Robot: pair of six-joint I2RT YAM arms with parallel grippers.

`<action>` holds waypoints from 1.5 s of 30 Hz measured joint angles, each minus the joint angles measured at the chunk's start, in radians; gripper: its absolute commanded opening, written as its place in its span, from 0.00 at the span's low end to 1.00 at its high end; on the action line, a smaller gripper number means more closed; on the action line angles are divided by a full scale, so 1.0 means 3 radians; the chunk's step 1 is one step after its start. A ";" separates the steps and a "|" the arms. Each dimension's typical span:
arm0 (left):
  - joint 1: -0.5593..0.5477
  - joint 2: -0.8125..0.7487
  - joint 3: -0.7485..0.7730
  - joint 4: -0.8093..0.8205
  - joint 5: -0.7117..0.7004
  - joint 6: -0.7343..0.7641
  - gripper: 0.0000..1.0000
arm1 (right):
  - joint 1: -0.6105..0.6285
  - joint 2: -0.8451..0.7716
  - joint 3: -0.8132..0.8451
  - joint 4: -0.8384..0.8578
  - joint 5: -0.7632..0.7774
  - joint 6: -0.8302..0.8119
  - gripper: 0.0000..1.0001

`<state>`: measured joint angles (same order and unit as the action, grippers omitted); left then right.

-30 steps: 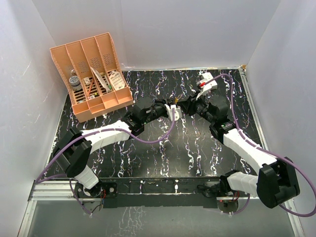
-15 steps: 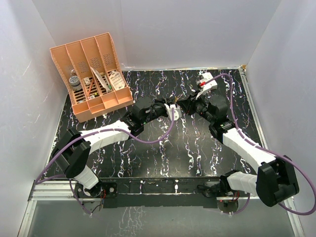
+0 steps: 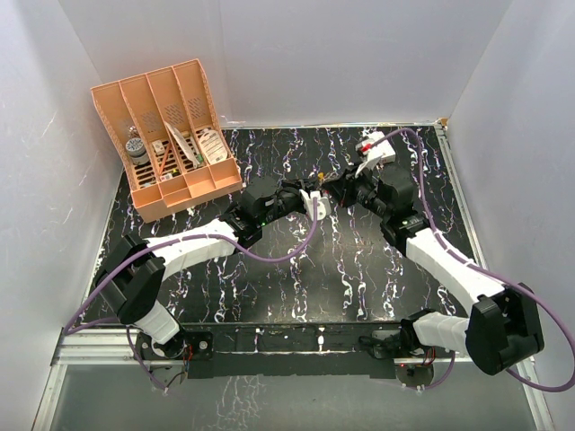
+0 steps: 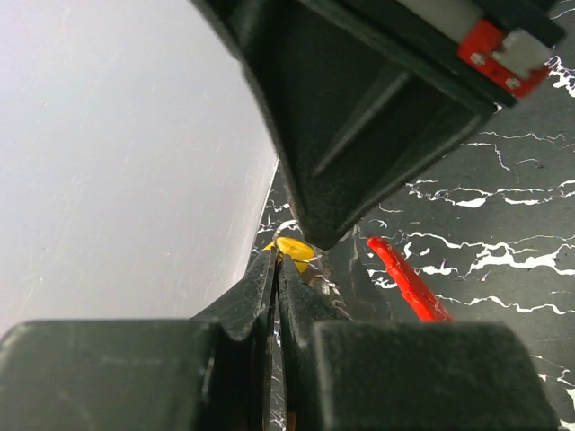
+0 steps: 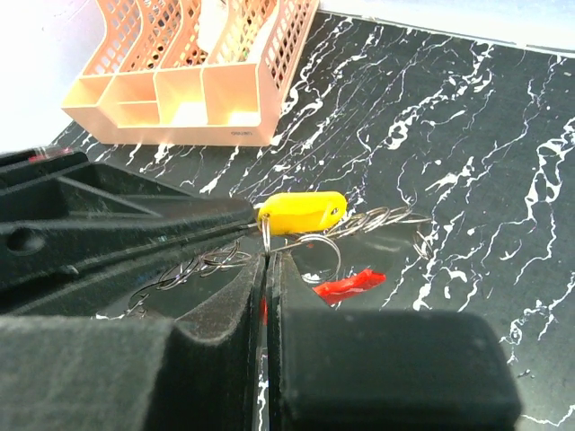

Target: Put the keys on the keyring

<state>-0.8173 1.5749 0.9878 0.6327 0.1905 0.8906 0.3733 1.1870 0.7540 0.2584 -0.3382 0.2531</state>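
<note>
Both grippers meet above the middle of the table's far half. My left gripper (image 3: 312,192) (image 4: 277,262) is shut, its tips pinching the key at its small yellow head (image 4: 295,250) (image 5: 301,212). My right gripper (image 3: 329,188) (image 5: 267,257) is shut tip to tip against it. A thin metal ring under the yellow head sits at its tips. The red keyring (image 5: 350,285) (image 4: 409,280) sticks out from behind the right finger, and a bit of red shows between the jaws. Thin silvery loops (image 5: 382,219) trail from the yellow head. Other keys are hidden.
A peach desk organizer (image 3: 166,139) (image 5: 193,67) with small items stands at the far left. A white camera mount sits at the far right, on the right wrist. White walls close in the black marbled table (image 3: 269,269).
The two grippers stay pressed together at the same spot. The right gripper has closed.
</note>
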 measured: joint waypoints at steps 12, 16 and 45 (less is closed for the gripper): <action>0.0011 -0.0037 -0.0020 0.0053 0.0031 0.0123 0.00 | -0.0001 0.0402 0.1502 -0.1597 -0.0075 -0.0306 0.00; 0.0011 -0.0045 -0.0022 0.0055 0.0031 0.0149 0.00 | 0.0000 0.0544 0.1788 -0.1982 -0.0130 -0.0423 0.00; 0.0011 -0.0045 -0.0022 0.0065 -0.0112 0.0149 0.00 | 0.0000 -0.0228 0.0757 -0.1490 0.0168 -0.0491 0.00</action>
<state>-0.8139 1.5616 0.9813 0.6521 0.1570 0.9352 0.3733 1.1187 0.9810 -0.1886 -0.2878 0.1059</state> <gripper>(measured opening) 0.008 0.010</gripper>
